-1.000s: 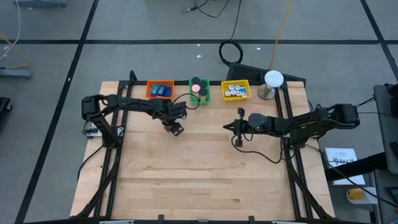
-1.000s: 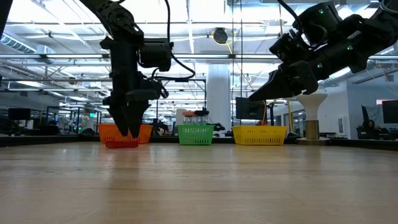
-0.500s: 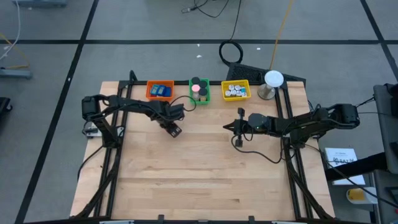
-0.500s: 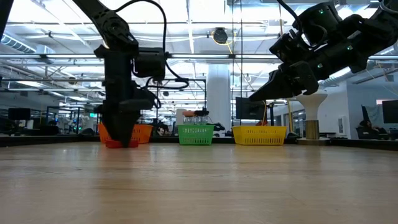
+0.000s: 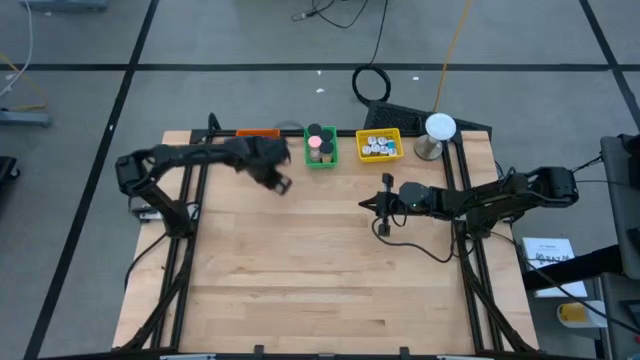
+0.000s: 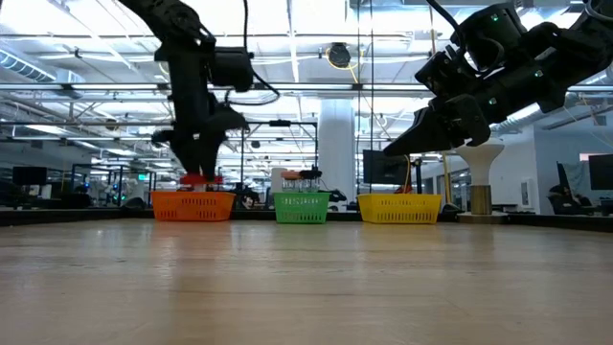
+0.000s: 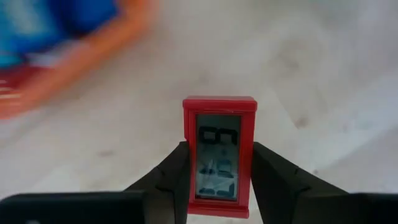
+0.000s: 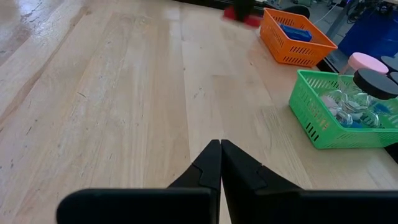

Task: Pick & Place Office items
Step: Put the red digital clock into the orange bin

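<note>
Left wrist view: the left gripper (image 7: 217,180) clamps a red block (image 7: 219,155) between its fingers, long axis running straight out from them, lifted in front of the orange bin (image 6: 192,205); the right gripper (image 8: 220,163) hangs pinched together over the table (image 5: 330,270).

I count three bins along the bench's far edge — orange (image 6: 192,205), green (image 5: 321,157), yellow (image 5: 379,147) — and one red block (image 7: 219,154).

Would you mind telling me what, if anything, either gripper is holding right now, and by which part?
The left gripper holds a red rectangular block, clamped across its two long sides near one end. The right gripper is shut on nothing.
</note>
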Motion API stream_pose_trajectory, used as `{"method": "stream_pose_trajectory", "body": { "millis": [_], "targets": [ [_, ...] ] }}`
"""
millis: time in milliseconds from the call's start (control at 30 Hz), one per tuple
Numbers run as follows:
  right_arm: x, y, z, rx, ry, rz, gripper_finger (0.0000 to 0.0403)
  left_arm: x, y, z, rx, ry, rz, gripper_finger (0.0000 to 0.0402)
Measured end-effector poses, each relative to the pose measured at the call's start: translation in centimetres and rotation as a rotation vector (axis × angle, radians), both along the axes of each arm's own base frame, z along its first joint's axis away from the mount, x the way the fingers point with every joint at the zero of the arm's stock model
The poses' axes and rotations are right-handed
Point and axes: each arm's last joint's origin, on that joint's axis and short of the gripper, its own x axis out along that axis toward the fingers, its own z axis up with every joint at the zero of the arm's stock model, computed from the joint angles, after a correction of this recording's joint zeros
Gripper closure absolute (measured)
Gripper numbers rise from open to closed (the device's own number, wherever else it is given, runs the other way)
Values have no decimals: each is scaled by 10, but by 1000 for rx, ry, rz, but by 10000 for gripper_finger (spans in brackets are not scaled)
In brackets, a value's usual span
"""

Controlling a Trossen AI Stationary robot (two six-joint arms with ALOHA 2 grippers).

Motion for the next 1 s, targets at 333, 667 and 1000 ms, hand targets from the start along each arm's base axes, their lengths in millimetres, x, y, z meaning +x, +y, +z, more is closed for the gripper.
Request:
{"method": "stream_pose_trajectory", "body": {
  "millis": [333,667,1000],
  "targets": [
    [0,0,0,0,-2,1,402,-19,96,32,66,-135,246,270],
    [0,0,1,7,-10,0,402,-11,130,-8,13,-82,308,270],
    [1,0,1,8,-11,3,402,-15,138,-10,51,-75,403,270]
  ]
}}
